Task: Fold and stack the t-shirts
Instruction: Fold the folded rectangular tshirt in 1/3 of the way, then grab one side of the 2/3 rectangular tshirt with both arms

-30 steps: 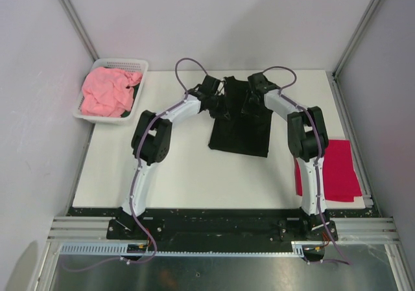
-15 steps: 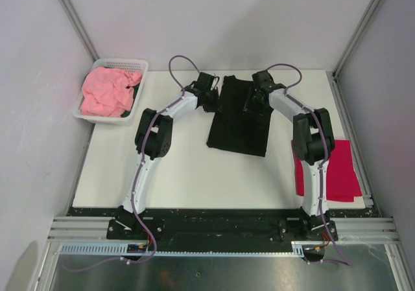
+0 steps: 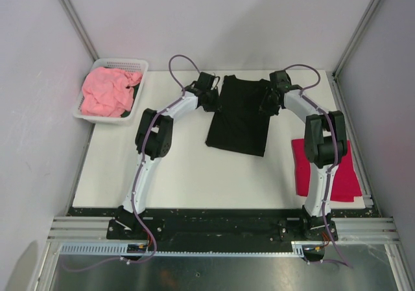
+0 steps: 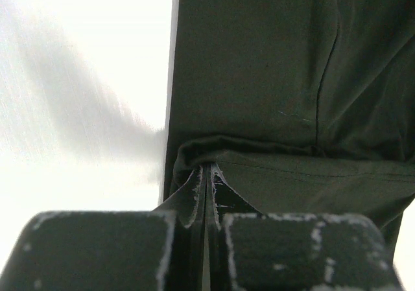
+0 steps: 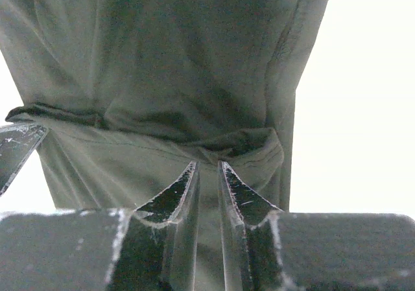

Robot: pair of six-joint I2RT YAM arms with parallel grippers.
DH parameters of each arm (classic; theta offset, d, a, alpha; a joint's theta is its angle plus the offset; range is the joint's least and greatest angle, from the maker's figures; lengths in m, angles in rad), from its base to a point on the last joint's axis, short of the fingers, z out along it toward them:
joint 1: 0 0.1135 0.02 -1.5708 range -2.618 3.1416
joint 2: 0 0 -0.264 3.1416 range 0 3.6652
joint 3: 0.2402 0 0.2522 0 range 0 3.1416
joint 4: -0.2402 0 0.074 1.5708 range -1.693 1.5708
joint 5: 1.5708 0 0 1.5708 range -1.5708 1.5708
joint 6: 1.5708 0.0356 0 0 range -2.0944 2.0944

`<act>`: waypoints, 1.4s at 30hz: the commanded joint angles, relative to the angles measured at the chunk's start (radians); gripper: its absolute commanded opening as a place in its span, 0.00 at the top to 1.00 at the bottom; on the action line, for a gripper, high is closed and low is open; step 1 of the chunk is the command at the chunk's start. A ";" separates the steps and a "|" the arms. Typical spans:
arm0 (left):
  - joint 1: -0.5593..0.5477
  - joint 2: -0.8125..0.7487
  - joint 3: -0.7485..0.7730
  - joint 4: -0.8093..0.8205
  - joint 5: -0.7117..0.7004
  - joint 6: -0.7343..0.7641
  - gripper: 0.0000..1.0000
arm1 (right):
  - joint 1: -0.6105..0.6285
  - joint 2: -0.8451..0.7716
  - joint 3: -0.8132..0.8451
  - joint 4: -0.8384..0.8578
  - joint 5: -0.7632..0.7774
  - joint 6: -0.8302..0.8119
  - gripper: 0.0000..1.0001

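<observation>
**Black tee held midway along its length, two more tees waiting at the sides**

White worktop [image 3: 181, 174] fills the booth between pale walls, with both arms reaching away from their bases toward its far edge. The black t-shirt [image 3: 238, 119] lies flat near the middle of the far half as a long, narrow, partly folded panel, its print not showing.

The left claw [image 4: 206, 174] sits at the shirt's left edge. Its fingers are pressed together on a thin pinch of the black cloth, which rises in a small ridge just ahead of the tips.

The right claw [image 5: 209, 171] sits at the shirt's right edge. Its fingers stand a narrow slit apart against a bunched fold of hem, and I cannot tell whether they grip it.

The crimson red t-shirt [image 3: 347, 174] lies folded flat at the right edge of the worktop, partly behind the right arm. The salmon pink t-shirt [image 3: 107, 91] is crumpled in the white mesh basket [image 3: 120, 63] at the far left corner.
</observation>
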 commanded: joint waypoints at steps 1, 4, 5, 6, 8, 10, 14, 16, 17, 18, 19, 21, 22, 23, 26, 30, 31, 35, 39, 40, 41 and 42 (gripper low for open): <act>0.010 0.004 0.044 0.012 -0.026 0.007 1.00 | -0.022 0.024 0.006 0.037 0.010 -0.027 0.79; 0.011 0.006 0.045 0.012 -0.026 0.010 1.00 | -0.042 0.065 0.019 0.036 0.014 -0.030 0.80; 0.011 0.006 0.044 0.013 -0.026 0.013 0.99 | -0.047 0.078 0.026 0.036 0.014 -0.031 0.80; 0.011 0.006 0.042 0.013 -0.025 0.017 0.99 | -0.051 0.090 0.033 0.032 0.012 -0.034 0.79; 0.012 0.006 0.038 0.012 -0.026 0.023 0.99 | -0.054 0.111 0.054 0.019 0.014 -0.041 0.79; 0.014 0.007 0.037 0.014 -0.023 0.027 0.98 | -0.054 0.128 0.077 -0.001 0.023 -0.049 0.79; 0.019 0.000 0.040 0.013 -0.014 0.041 0.98 | -0.057 0.139 0.110 -0.027 0.040 -0.064 0.78; 0.022 -0.012 0.044 0.017 0.006 0.061 0.96 | -0.057 0.131 0.144 -0.050 0.042 -0.072 0.75; 0.022 -0.024 0.047 0.021 0.016 0.073 0.95 | -0.056 0.126 0.164 -0.063 0.042 -0.077 0.73; 0.023 -0.035 0.048 0.024 0.028 0.086 0.92 | -0.053 0.120 0.187 -0.079 0.058 -0.081 0.70; 0.023 -0.053 0.048 0.026 0.040 0.097 0.89 | -0.051 0.113 0.210 -0.096 0.070 -0.087 0.67; 0.024 -0.099 0.038 0.028 0.057 0.115 0.81 | -0.044 0.094 0.252 -0.133 0.083 -0.092 0.64; 0.024 -0.128 0.025 0.028 0.061 0.120 0.76 | -0.040 0.077 0.261 -0.147 0.085 -0.092 0.63; 0.023 -0.160 0.005 0.029 0.065 0.123 0.71 | -0.036 0.058 0.261 -0.159 0.087 -0.087 0.62; 0.025 -0.270 -0.100 0.029 0.063 0.109 0.66 | -0.021 -0.024 0.195 -0.165 0.076 -0.053 0.64; 0.023 -0.432 -0.322 0.042 0.059 0.047 0.65 | 0.004 -0.189 -0.047 -0.087 -0.004 0.008 0.67; 0.024 -0.471 -0.381 0.052 0.064 0.035 0.66 | 0.013 -0.228 -0.114 -0.069 -0.016 0.020 0.68; 0.023 -0.596 -0.594 0.096 0.081 0.013 0.71 | 0.051 -0.371 -0.350 0.000 -0.049 0.069 0.70; 0.023 -0.669 -0.744 0.134 0.109 0.003 0.74 | 0.086 -0.444 -0.506 0.066 -0.073 0.117 0.73; 0.023 -0.681 -0.772 0.139 0.113 0.002 0.74 | 0.094 -0.449 -0.528 0.074 -0.074 0.125 0.74; 0.022 -0.689 -0.794 0.144 0.116 0.002 0.74 | 0.103 -0.451 -0.547 0.078 -0.069 0.131 0.74; 0.021 -0.697 -0.814 0.147 0.118 0.006 0.74 | 0.110 -0.453 -0.564 0.083 -0.062 0.138 0.75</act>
